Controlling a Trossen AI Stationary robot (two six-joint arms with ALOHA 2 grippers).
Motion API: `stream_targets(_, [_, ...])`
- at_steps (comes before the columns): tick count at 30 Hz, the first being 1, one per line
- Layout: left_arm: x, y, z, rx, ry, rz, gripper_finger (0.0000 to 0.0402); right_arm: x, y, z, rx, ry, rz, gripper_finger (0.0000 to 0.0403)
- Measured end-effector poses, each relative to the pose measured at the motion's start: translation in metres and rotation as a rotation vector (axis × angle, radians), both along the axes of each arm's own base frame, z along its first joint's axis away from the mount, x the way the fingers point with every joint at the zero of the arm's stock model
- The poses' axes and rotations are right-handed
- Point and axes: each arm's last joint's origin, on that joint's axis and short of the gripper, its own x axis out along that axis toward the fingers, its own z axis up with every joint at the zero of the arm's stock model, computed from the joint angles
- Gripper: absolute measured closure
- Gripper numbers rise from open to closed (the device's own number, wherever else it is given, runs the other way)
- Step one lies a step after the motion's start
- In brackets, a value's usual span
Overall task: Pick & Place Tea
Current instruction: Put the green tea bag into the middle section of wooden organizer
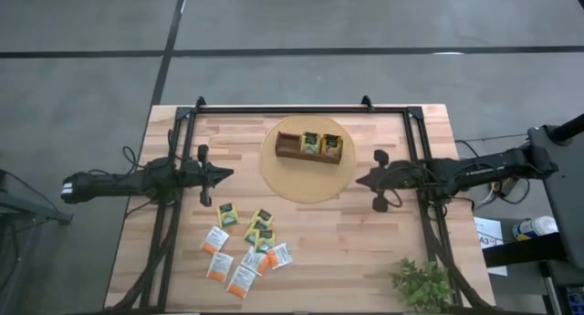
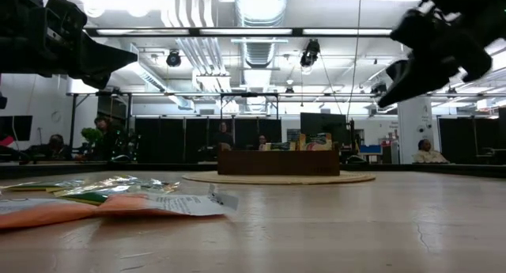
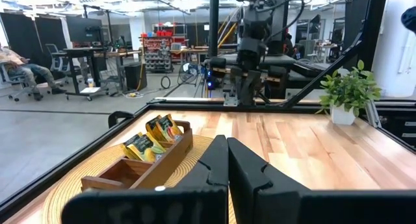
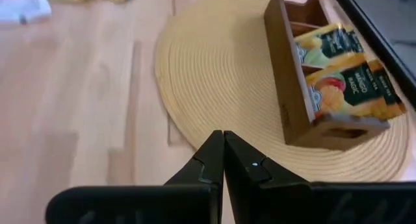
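Note:
Several loose tea packets (image 1: pixel 245 246), white-and-orange and yellow-green, lie flat on the wooden table's near left part; they also show in the low view (image 2: pixel 118 200). A brown wooden tray (image 1: pixel 308 146) stands on a round woven mat (image 1: pixel 306 173) and has yellow-green packets (image 4: pixel 344 74) standing on edge in two of its compartments. My left gripper (image 1: pixel 228 174) hovers shut, left of the mat, pointing level toward the table's right side. My right gripper (image 1: pixel 360 180) hovers shut at the mat's right edge, tilted down toward it (image 4: pixel 223 143). Neither has anything between its fingers.
A small potted plant (image 1: pixel 422 283) stands at the table's near right corner. A black metal frame (image 1: pixel 301 108) runs along the table's far, left and right sides. Bare wood lies between the mat and the loose packets. People sit in the room beyond.

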Motion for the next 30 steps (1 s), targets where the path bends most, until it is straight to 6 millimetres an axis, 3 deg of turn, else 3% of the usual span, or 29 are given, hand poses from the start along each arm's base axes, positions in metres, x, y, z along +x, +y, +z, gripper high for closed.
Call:
stream_targets(11, [0.000, 0.000, 0.000, 0.000, 0.000, 0.000, 0.0402, -0.038, -0.002, -0.026, -0.104, -0.108, 0.084, 0.0394])
stream_targets(21, [0.000, 0.000, 0.000, 0.000, 0.000, 0.000, 0.0402, -0.050, -0.002, -0.037, -0.094, -0.198, 0.104, 0.0394])
stream_targets(30, [0.000, 0.000, 0.000, 0.000, 0.000, 0.000, 0.0402, -0.057, 0.000, -0.033, -0.089, -0.324, 0.175, 0.0394])
